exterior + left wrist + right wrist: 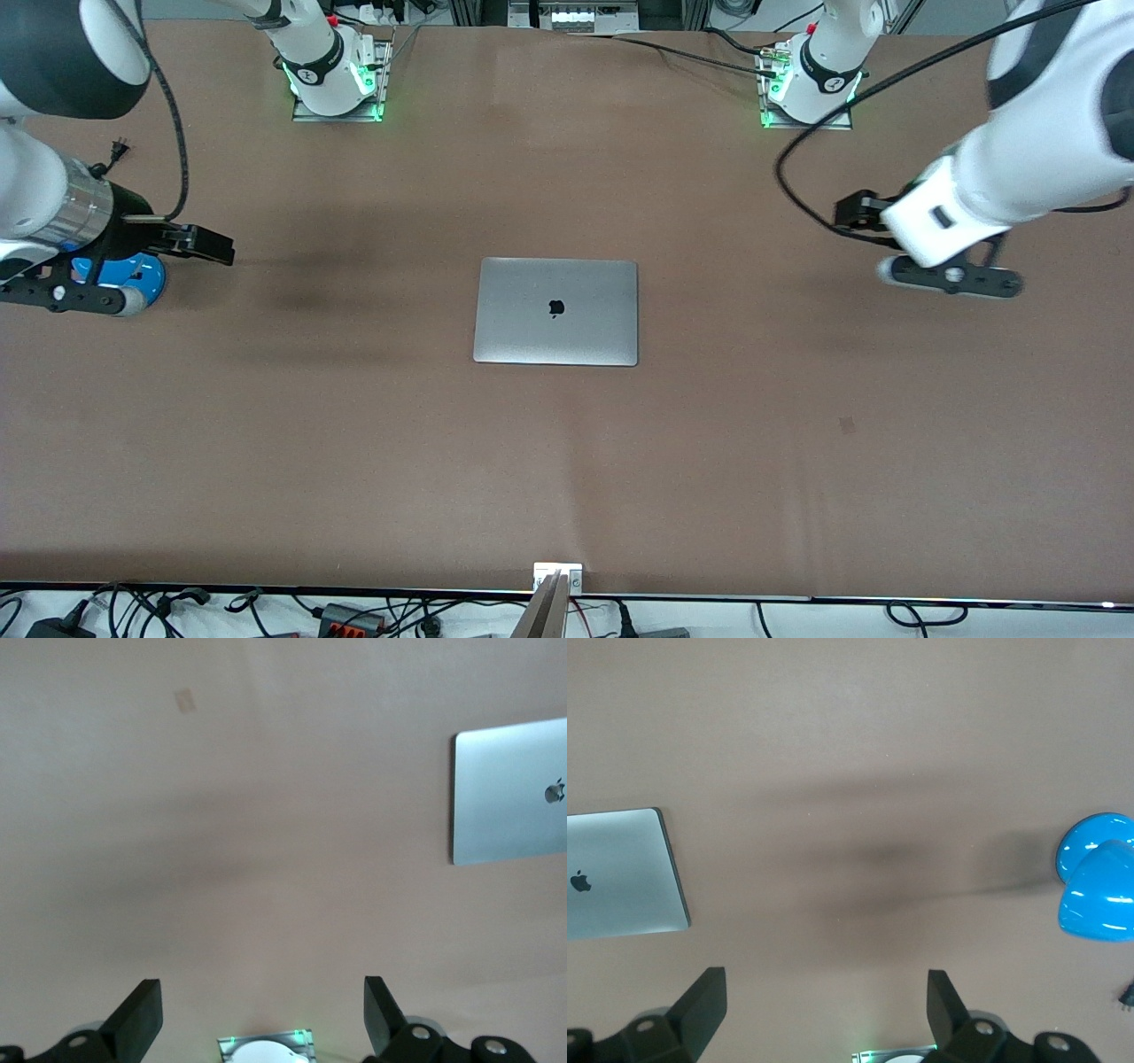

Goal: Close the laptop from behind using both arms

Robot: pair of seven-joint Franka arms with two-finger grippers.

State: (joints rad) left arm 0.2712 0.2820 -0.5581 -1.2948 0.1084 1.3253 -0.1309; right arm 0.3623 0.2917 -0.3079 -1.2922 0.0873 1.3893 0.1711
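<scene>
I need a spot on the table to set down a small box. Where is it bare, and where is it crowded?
Bare table runs wide between the closed laptop and the front camera's edge, and between the laptop and the arm bases. Tighter: the right arm's end, where the right tool hangs open over the blue lamp. The left tool, open, waits above its end.

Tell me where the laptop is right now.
The laptop lies shut, lid up, at the middle of the table in the front view, between the two arms. The open left gripper and open right gripper hang apart from it over either end.

One laptop (555, 311), two arms (1019, 168), one blue lamp (1096, 877)
</scene>
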